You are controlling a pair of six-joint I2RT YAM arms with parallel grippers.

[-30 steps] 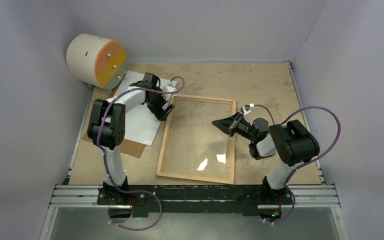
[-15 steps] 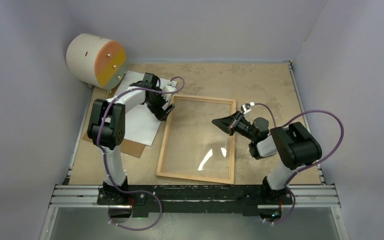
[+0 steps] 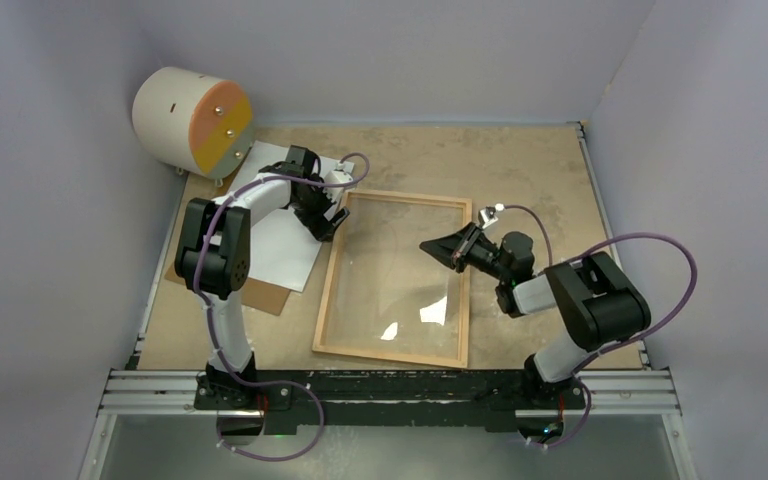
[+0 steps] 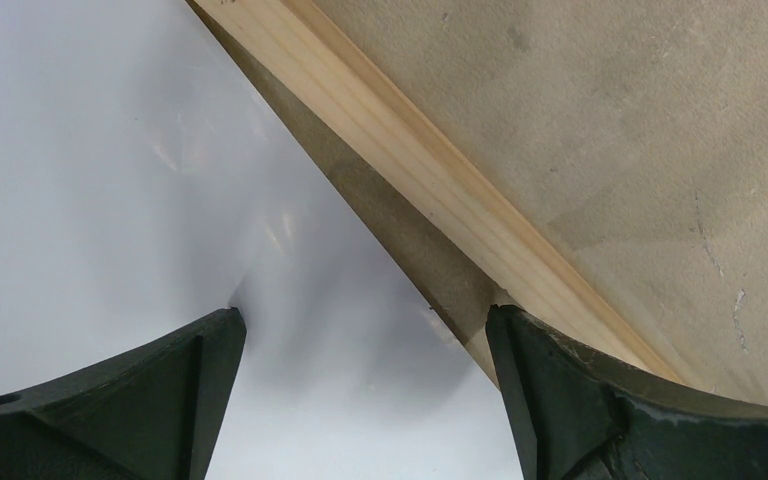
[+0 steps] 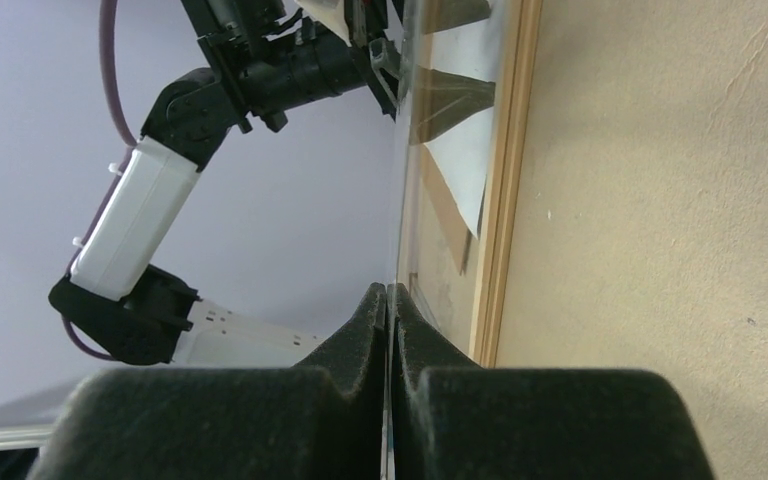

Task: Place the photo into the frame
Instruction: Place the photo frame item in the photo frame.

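Left wrist: left tool (image 4: 362, 320) spread wide over the photo (image 4: 110, 180), which lies white back up on the backing sheet (image 3: 260, 292), just beside the frame (image 4: 400, 150). Right tool (image 5: 388, 295) is pinched together on the pane (image 3: 390, 265) edge. The photo is probably light, floppy and slick: pinch a free corner and avoid creasing it.

My overhead camera sits high behind both arm bases, looking down on the whole tan table (image 3: 520, 170). My left wrist camera looks straight down, very close, on the thin light-wood rectangular frame (image 4: 400, 150) and large white-backed rectangular photo (image 4: 90, 180), the frame central and the photo left of it overhead. My right wrist camera skims low along the frame's clear pane (image 3: 390, 270) towards the white-and-black left arm (image 5: 140, 220)
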